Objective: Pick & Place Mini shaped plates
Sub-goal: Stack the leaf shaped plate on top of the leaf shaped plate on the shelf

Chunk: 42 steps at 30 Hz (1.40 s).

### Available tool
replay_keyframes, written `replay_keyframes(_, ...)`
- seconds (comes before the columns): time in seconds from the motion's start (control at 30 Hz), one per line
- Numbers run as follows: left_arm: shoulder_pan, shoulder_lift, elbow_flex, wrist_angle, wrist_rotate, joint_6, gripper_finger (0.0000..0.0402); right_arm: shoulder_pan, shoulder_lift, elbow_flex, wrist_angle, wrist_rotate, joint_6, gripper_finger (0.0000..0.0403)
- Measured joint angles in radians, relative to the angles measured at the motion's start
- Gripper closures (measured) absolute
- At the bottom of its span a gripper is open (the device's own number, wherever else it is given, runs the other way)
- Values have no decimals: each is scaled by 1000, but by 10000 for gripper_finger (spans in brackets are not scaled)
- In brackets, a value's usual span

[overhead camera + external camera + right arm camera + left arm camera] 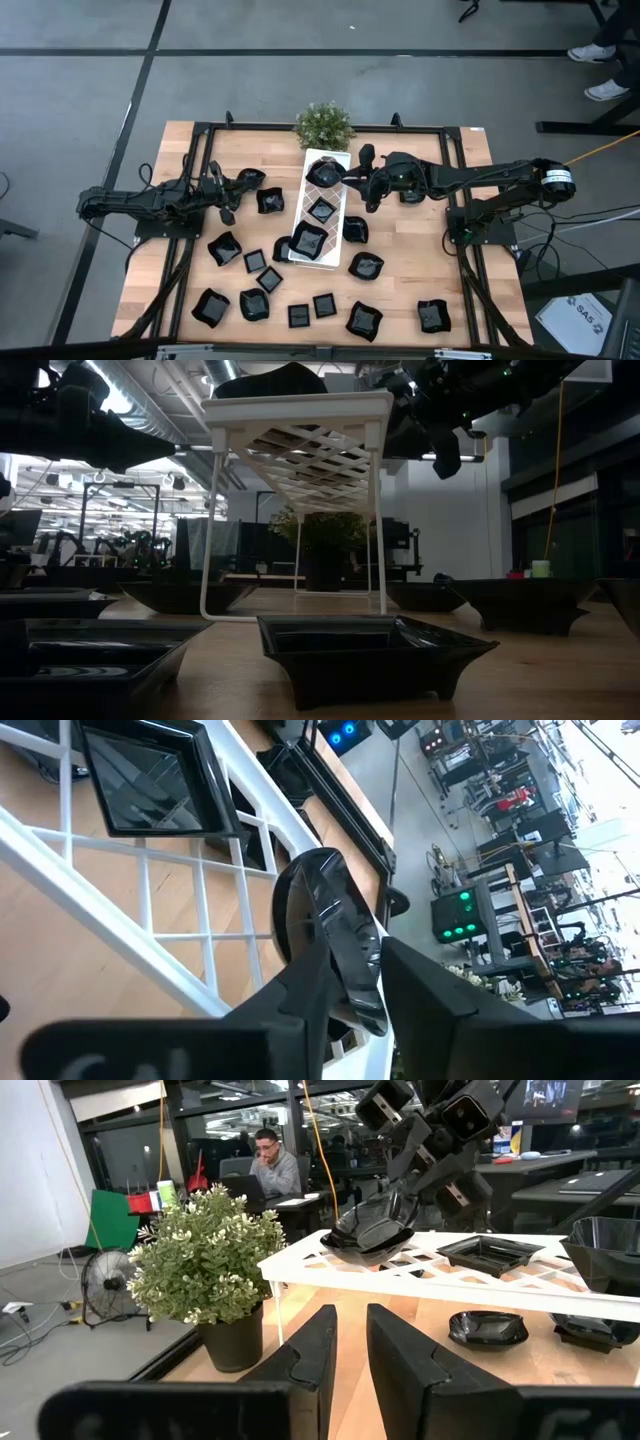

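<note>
Where the high view looks down, the right end effector (352,180) partly covers a wavy black dish (323,173) on the white lattice tray (309,248) near the potted plant (323,123); other mini plates (362,320) dot the counter (400,285). Its wrist view shows fingers (330,970) slightly parted astride the rim, contact unclear. The left end effector (228,205) hovers narrow and empty.

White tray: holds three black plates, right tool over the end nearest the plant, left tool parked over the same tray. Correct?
Not quite. The left tool sits off the white tray, over the table to its left, as the high view shows. Three black plates on it and the right tool near the plant are correct.
</note>
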Motion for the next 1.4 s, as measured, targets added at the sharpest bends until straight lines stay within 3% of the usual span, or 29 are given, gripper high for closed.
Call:
replay_keyframes(0.33,0,0,0,0,0,0,347,0,0,0,55,1,-1,391)
replay_keyframes(0.5,0,0,0,0,0,0,350,0,0,0,60,14,0,391)
replay_keyframes(0.63,0,0,0,0,0,0,347,1,0,0,67,105,27,381)
replay_keyframes(0.73,0,0,0,0,0,0,347,19,-6,0,104,241,121,383)
replay_keyframes(0.8,0,0,0,0,0,0,348,36,-26,0,94,272,173,391)
replay_keyframes(1.13,0,0,0,0,0,0,346,76,-68,0,-112,192,395,399)
replay_keyframes(1.4,0,0,0,0,0,0,350,67,-53,0,-87,192,415,398)
